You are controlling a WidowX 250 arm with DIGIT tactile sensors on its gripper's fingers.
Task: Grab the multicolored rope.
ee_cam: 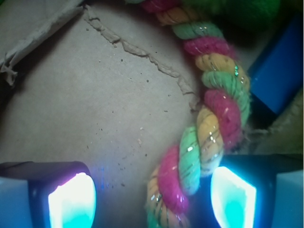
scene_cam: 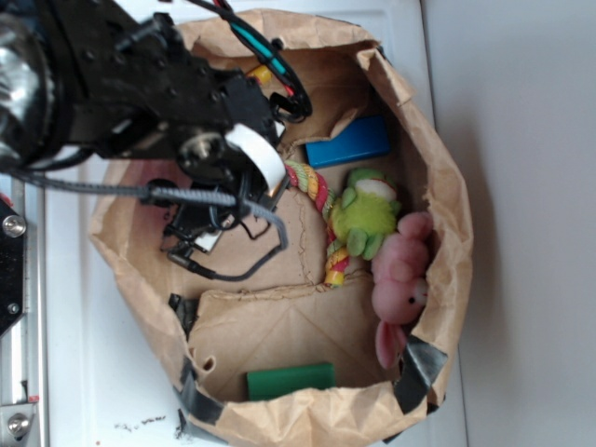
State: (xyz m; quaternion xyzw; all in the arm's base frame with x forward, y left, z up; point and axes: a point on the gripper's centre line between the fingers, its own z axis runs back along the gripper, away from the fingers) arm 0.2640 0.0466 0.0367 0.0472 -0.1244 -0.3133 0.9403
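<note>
The multicolored rope (scene_cam: 321, 207) is a thick twist of pink, yellow and green strands, curving across the brown floor of a paper bag. In the wrist view the multicolored rope (ee_cam: 209, 118) runs from the top centre down between my fingers, closer to the right fingertip (ee_cam: 233, 198). My gripper (ee_cam: 152, 202) is open, its jaws standing wide on either side of the rope's lower end, without pressing it. In the exterior view my gripper (scene_cam: 253, 182) hangs over the rope's upper end, and the arm hides the part below it.
A lime-green plush toy (scene_cam: 365, 216) and a pink plush animal (scene_cam: 402, 279) lie at the rope's right, against the torn paper bag's wall (scene_cam: 438, 168). A blue block (scene_cam: 348, 143) sits above them and a green block (scene_cam: 291, 380) at the bottom.
</note>
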